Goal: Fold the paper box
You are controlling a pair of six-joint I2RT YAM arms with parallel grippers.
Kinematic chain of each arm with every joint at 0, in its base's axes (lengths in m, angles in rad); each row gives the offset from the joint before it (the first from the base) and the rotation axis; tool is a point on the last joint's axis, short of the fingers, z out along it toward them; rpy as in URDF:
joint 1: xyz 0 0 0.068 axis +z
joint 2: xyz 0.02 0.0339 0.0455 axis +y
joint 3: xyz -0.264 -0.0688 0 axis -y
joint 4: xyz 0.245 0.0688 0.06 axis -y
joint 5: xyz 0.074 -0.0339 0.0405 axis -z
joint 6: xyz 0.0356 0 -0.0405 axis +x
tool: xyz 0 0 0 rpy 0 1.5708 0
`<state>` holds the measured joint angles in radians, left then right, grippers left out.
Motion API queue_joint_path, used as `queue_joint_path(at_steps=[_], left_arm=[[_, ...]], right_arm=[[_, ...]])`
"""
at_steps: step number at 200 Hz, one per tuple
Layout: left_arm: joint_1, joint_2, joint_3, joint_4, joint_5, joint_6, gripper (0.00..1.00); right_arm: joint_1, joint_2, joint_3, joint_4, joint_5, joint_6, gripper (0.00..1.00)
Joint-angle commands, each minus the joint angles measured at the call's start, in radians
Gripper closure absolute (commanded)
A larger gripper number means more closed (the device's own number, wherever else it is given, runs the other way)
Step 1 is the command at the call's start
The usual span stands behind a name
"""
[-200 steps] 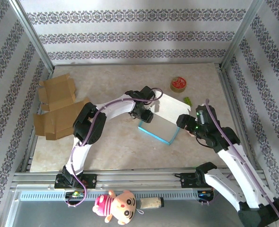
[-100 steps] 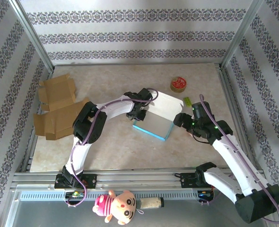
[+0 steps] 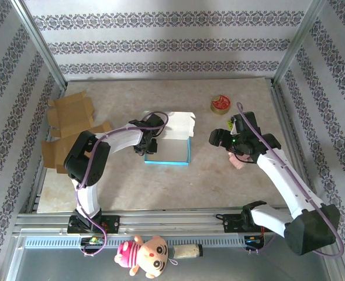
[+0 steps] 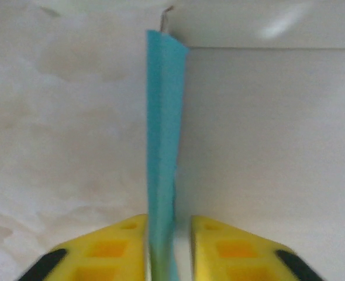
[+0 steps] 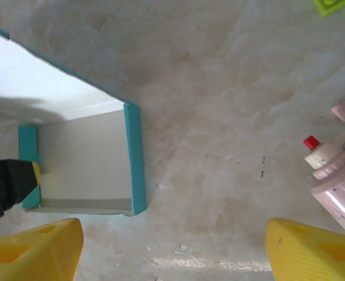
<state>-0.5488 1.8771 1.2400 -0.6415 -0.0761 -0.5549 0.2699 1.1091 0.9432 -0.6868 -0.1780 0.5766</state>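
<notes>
One plush toy (image 3: 143, 254) on near rail, in front of arm bases. Farther in, pink bottle (image 3: 238, 161) lies on table under right arm. Paper box (image 3: 171, 151) mid-table, open-topped, teal walls, white lid flap at far side. Right gripper (image 3: 215, 139) near box's right side, apart from it, fingers spread wide, holding nothing. Left gripper (image 4: 168, 227) at box's left wall, fingers (image 4: 117, 249) close on either side of teal edge; firm pinch or loose, cannot tell. Beyond: flat cardboard (image 3: 73, 132) at left, green piece (image 3: 228, 124), red tin (image 3: 221, 104).
</notes>
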Motion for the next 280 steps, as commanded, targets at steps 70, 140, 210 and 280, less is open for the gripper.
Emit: queue_joint_path(at_steps=[70,140,210,280], left_arm=[[-0.003,-0.5,-0.115,0.064,0.148,0.006,0.43],[-0.002,-0.849,-0.216,0.292,0.29,0.215,0.13],[0.27,-0.586,-0.062,0.144,0.391,0.338,0.04],[0.34,-0.378,0.047,0.081,0.446,0.507,0.0]], right_arm=[[-0.054,0.075,0.098,0.003,0.125,-0.26,0.15],[-0.106,0.298,0.304,0.027,-0.04,-0.371,0.13],[-0.02,0.359,0.26,0.199,-0.387,-0.402,0.11],[0.064,0.523,0.305,0.297,-0.209,-0.446,0.17]])
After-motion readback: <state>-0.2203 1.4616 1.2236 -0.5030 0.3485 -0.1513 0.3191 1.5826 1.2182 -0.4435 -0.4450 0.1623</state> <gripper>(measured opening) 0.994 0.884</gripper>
